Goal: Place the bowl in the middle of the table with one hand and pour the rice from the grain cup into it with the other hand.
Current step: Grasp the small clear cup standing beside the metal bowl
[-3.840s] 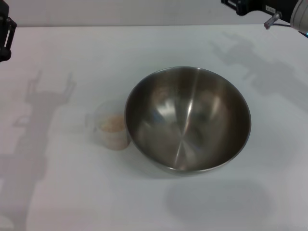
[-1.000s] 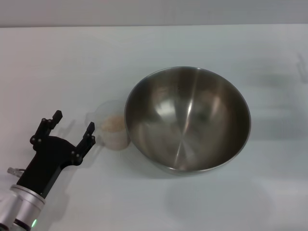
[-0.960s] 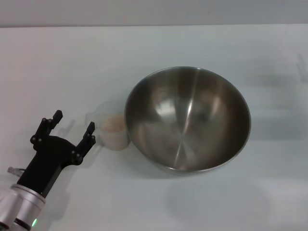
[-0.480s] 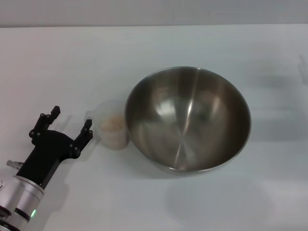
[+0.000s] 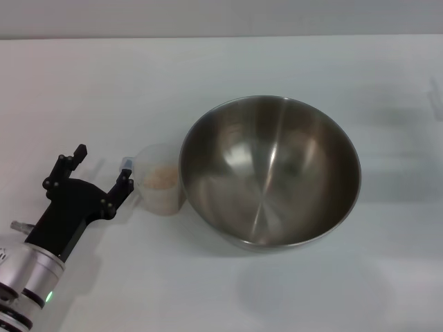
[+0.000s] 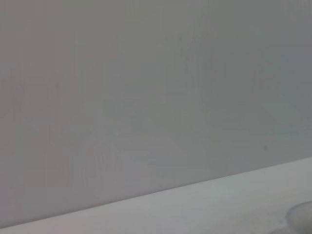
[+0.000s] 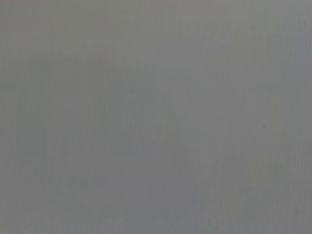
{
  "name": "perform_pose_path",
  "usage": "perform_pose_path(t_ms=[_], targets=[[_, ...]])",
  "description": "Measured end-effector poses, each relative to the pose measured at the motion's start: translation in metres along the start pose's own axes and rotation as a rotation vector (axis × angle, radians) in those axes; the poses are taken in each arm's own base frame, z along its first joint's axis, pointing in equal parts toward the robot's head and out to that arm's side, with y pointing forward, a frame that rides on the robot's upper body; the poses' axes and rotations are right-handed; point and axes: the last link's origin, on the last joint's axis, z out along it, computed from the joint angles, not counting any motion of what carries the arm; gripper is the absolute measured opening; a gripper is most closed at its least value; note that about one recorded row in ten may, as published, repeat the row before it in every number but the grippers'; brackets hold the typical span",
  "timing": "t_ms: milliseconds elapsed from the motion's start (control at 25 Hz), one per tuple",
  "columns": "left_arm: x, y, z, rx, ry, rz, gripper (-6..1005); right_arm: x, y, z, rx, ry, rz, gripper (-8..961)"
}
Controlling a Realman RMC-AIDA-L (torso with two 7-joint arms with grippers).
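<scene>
The shiny steel bowl [image 5: 270,171] stands on the white table [image 5: 208,76], a little right of its middle, with nothing inside. Against the bowl's left side stands the clear grain cup [image 5: 160,181], upright, with beige rice [image 5: 159,178] in it. My left gripper [image 5: 102,167] is open, low over the table just left of the cup. One black fingertip [image 5: 126,170] sits right at the cup's small side handle; the other fingertip [image 5: 79,150] is farther left. Nothing is between them. The right gripper is out of view.
Bare white tabletop lies behind the bowl and in front of it. The left arm's silver wrist [image 5: 24,280] comes in from the lower left corner. In the left wrist view a grey wall, a strip of table edge [image 6: 234,195] and a bit of a rounded clear object show.
The left arm has come down from the upper left toward the cup, its near fingertip now at the handle. The right arm left the view earlier.
</scene>
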Motion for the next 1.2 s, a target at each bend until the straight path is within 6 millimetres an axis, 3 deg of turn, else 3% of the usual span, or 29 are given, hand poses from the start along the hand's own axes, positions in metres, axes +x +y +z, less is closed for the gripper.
perform_pose_path(t_ms=[680, 1120, 1200], targets=[[0.0005, -0.0002, 0.0048, 0.001, -0.005, 0.000, 681, -0.0001, 0.0009, 0.0023, -0.003, 0.004, -0.001, 494], [0.0019, 0.0017, 0.0055, -0.017, 0.002, 0.008, 219, -0.0001, 0.0009, 0.0023, -0.003, 0.004, -0.001, 494], [0.0020, 0.0018, 0.0056, -0.018, 0.003, 0.008, 173, -0.0001, 0.0009, 0.0023, -0.003, 0.005, -0.001, 494]])
